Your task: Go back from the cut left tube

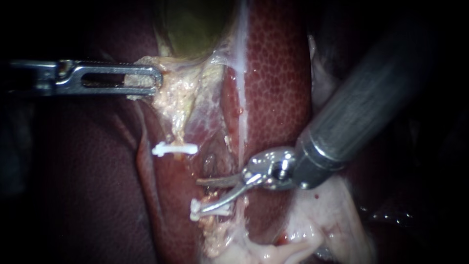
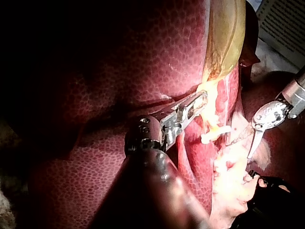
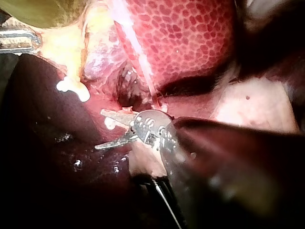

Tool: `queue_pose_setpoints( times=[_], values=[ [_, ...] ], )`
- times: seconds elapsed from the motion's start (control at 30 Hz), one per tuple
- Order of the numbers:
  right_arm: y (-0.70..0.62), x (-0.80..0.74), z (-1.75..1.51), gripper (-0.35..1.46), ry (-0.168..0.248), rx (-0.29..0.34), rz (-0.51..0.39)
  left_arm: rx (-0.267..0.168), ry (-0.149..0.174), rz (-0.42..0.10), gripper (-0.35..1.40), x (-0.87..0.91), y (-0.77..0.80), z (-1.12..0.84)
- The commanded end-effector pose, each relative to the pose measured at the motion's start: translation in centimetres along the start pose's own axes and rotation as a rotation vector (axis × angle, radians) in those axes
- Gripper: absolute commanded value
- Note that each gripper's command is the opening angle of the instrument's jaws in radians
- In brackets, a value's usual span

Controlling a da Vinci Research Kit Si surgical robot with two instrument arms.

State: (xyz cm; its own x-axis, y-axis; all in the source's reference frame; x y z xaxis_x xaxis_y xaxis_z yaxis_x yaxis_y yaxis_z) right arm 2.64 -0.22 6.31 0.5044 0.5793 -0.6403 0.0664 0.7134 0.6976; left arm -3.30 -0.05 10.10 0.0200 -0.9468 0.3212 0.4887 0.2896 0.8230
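My left instrument [image 1: 146, 80] comes in from the left, its slotted jaws shut on pale fatty tissue [image 1: 178, 93] just under the green gallbladder [image 1: 190, 24]. Below it, one white clip [image 1: 173, 149] sits on the upper tube stump. Two white clips sit on the lower stump, with a gap between the stumps. My right instrument [image 1: 200, 195] enters from the upper right. Its two blades stand open in that gap; the lower blade lies against the lower clips. In the right wrist view the open blades [image 3: 100, 130] hold nothing.
Dark red liver [image 1: 278, 73] flanks the dissected groove on both sides. A white strand [image 1: 242, 73] runs down the liver beside the groove. Pale loose tissue [image 1: 312, 225] lies under the right instrument's wrist.
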Motion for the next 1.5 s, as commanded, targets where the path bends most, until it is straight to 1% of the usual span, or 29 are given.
queue_pose_setpoints(
  times=[0.03,0.2,0.3,0.47,0.5,0.63,0.73,0.77,0.87,1.0,1.27,1.4,1.5],
  values=[
    [0.00,-0.01,-0.06,1.43,0.001,-0.007,-0.006,0.000,0.000,0.000,-0.35,0.00,0.00,0.00],
    [-0.02,-0.05,-0.36,1.43,-0.002,-0.011,-0.055,0.000,0.000,0.000,-0.35,0.00,0.00,0.00],
    [-0.02,-0.01,-0.58,1.43,0.002,-0.036,-0.077,0.000,0.000,0.000,-0.35,0.00,0.00,0.00],
    [-0.05,0.12,-0.98,1.43,0.002,-0.079,-0.110,0.000,0.000,0.000,-0.35,0.00,0.00,0.00],
    [-0.06,0.15,-1.04,1.43,0.007,-0.087,-0.114,0.000,0.000,0.000,-0.35,0.00,0.00,0.00],
    [-0.13,0.29,-1.27,1.43,0.013,-0.118,-0.139,0.000,0.000,0.000,-0.35,0.00,0.00,0.00],
    [-0.21,0.40,-1.43,1.43,0.022,-0.139,-0.164,0.000,0.000,0.000,-0.35,0.00,0.00,0.00],
    [-0.23,0.43,-1.46,1.43,0.026,-0.144,-0.171,0.000,0.000,0.000,-0.35,0.00,0.01,0.00],
    [-0.28,0.52,-1.54,1.43,0.015,-0.160,-0.233,0.000,0.000,0.001,-0.35,0.01,0.01,0.01],
    [-0.33,0.57,-1.60,1.43,0.015,-0.165,-0.251,-0.001,-0.001,0.001,-0.35,0.02,0.02,0.03],
    [-0.34,0.58,-1.64,1.43,0.026,-0.165,-0.256,-0.004,-0.004,0.004,-0.35,0.06,0.07,0.12],
    [-0.34,0.57,-1.65,1.43,0.028,-0.165,-0.256,-0.012,-0.011,0.007,-0.35,0.11,0.08,0.23],
    [-0.34,0.57,-1.65,1.43,0.028,-0.165,-0.256,-0.007,-0.009,0.010,-0.35,0.16,0.08,0.33]
  ],
)
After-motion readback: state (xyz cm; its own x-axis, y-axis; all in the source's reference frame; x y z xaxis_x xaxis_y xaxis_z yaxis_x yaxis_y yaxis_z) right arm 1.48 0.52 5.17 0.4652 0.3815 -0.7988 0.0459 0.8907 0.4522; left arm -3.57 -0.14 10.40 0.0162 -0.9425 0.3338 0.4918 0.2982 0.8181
